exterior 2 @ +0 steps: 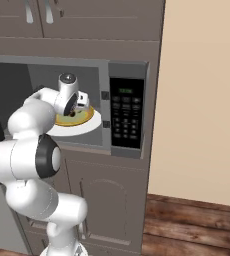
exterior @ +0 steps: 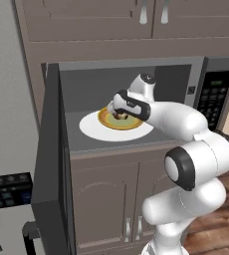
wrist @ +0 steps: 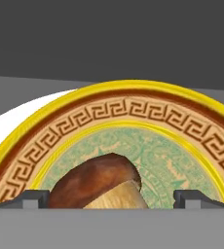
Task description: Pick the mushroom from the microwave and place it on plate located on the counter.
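while gripper (wrist: 112, 199) brackets mushroom (wrist: 102, 187), seemingly untouched

This is a home kitchen: a built-in microwave (exterior 2: 87, 107) with a keypad (exterior 2: 126, 120) sits among brown cabinets (exterior: 111, 199), above a wooden floor (exterior 2: 192, 225). At the left edge stands what may be a stove (exterior: 7, 191).

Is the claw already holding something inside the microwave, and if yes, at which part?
Nothing is held. The claw is open, one fingertip on each side of the mushroom lying on the yellow-rimmed dish.
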{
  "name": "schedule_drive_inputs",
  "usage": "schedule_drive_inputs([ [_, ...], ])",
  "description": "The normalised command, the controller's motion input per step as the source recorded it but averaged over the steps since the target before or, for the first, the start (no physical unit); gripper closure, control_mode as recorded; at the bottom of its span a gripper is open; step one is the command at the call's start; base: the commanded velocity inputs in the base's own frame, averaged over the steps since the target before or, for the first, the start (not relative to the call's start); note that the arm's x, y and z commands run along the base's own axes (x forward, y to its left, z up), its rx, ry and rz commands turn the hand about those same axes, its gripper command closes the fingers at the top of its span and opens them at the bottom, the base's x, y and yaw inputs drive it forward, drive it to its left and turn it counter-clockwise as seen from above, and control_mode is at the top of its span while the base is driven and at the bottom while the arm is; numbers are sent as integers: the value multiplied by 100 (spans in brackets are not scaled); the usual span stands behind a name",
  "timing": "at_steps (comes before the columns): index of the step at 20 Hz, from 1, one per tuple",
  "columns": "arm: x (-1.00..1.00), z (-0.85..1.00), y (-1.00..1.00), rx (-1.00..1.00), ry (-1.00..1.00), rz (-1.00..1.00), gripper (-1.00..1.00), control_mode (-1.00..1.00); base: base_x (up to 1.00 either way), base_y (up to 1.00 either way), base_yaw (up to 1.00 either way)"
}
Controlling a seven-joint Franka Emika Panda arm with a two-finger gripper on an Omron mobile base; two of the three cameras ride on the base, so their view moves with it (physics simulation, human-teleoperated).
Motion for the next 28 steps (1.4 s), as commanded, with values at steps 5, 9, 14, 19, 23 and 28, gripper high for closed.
schedule_drive_inputs([
  [5,0,-26,2,0,0,0,100,-100,0,0,0],
  [9,0,0,0,0,1,0,100,-100,0,0,0],
  [14,-6,0,0,0,0,0,100,-100,0,0,0],
  [19,-37,0,-14,2,-7,0,100,-100,0,0,0],
  [23,-64,2,-29,6,-11,-2,100,-100,0,0,0],
  [28,-60,20,-33,9,-9,-5,100,-100,0,0,0],
])
